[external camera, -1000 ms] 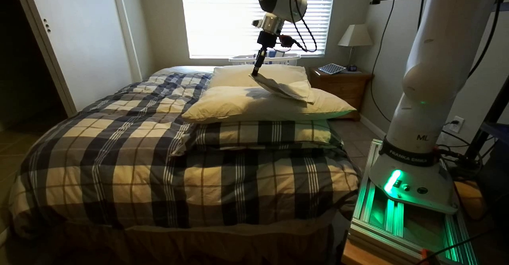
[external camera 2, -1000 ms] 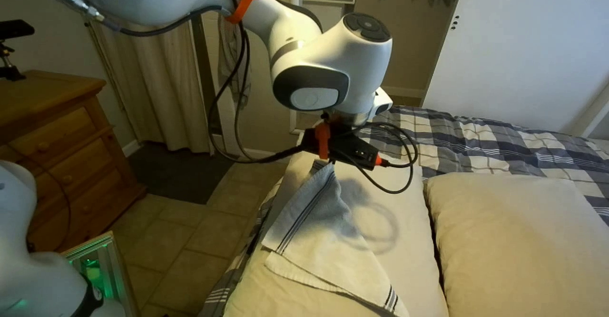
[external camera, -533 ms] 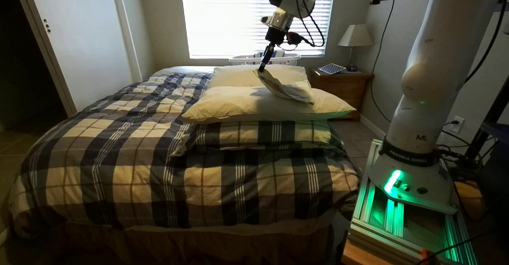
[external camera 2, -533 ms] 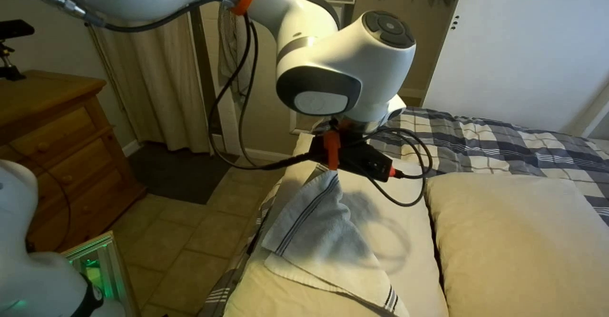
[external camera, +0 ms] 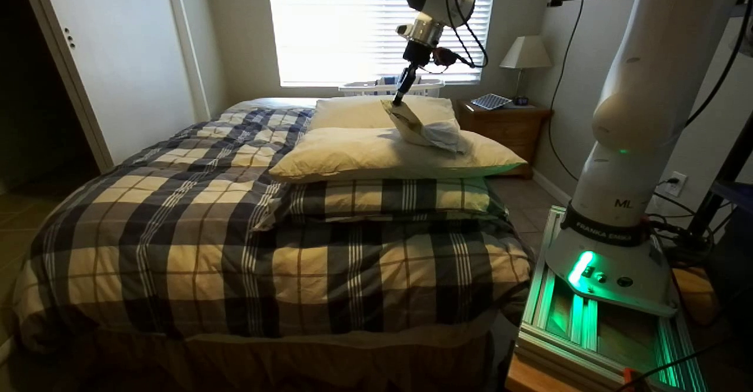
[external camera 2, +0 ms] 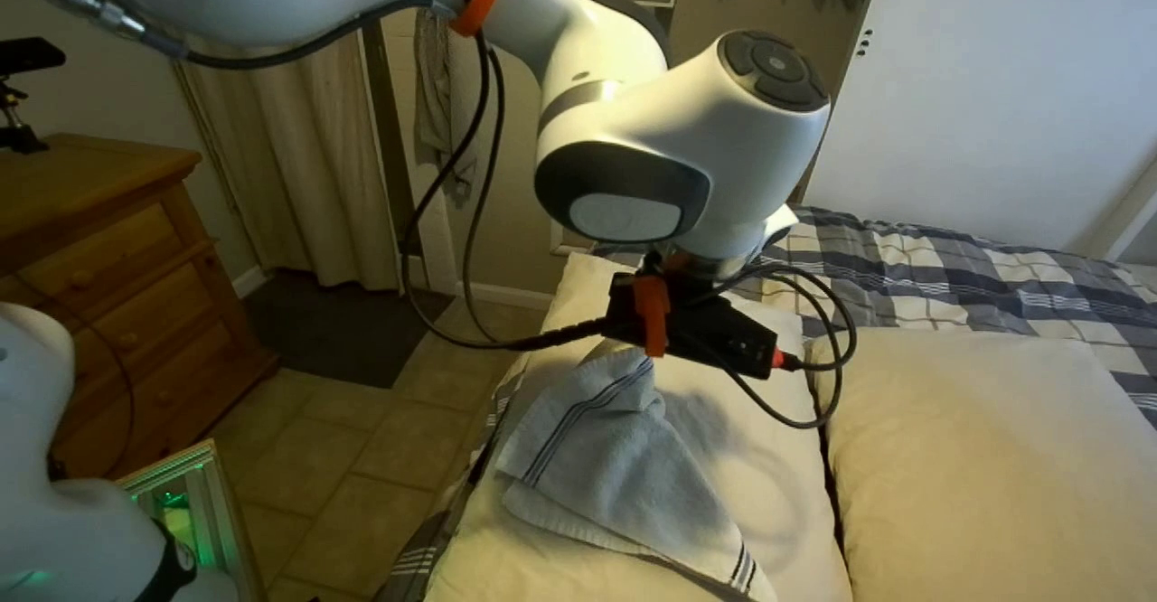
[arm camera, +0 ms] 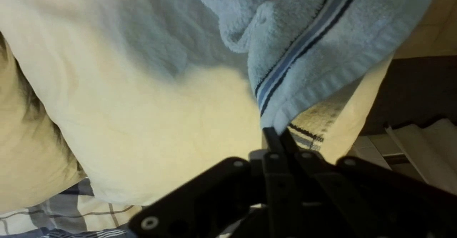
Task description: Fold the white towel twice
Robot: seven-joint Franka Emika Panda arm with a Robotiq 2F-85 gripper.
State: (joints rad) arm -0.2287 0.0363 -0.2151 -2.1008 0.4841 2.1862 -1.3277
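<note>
The white towel (external camera: 415, 130) lies on a cream pillow, with one end lifted in an exterior view. It has dark and blue stripes near its edges, and it also shows in an exterior view (external camera 2: 624, 466) and the wrist view (arm camera: 321, 45). My gripper (external camera: 397, 102) is shut on a corner of the towel and holds it above the pillow. In the wrist view the fingertips (arm camera: 281, 132) pinch that corner, and the raised part bends with a soft crease. A lower striped part of the towel lies flat beneath. In an exterior view the fingertips are hidden behind the black gripper body (external camera 2: 696, 322).
The cream pillow (external camera 2: 497, 548) under the towel lies beside another cream pillow (external camera 2: 985, 439). Both rest on a bed with a plaid blanket (external camera: 235, 251). A white basket (external camera: 423, 90) stands near the window. A nightstand (external camera: 503, 130) with a lamp (external camera: 525, 53) stands behind.
My gripper has moved right and slightly up in an exterior view, and right and down in an exterior view. The towel's raised end has come along, standing steeper and more bent.
</note>
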